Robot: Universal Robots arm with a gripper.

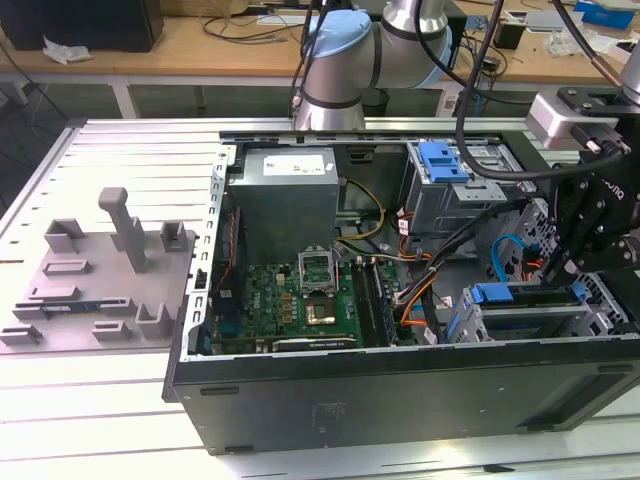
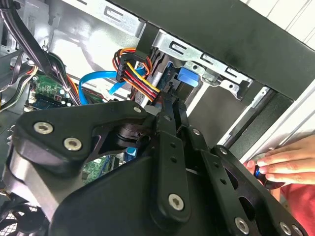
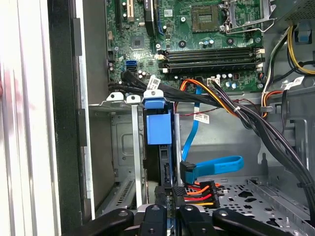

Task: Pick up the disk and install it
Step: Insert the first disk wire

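Holding my gripper [image 3: 167, 209] over the drive cage [image 3: 125, 147], I align with the blue-framed disk [image 3: 158, 129] seated there; fingers closed on it.

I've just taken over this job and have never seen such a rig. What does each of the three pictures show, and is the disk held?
The exterior view is taken from off the arm. It shows an open computer case on a slatted table. The robot arm reaches in from the far side. Its black claw hangs over the drive bay at the exterior view's right. A grey fixture lies beside the case.

The two wrist views come from cameras on the arm, looking past the claw into the case. In the first wrist view, the disk, in its blue frame, stands edge-on in the bay near the green board. The claw grips it. In the second wrist view, a person's hand is just outside the case.
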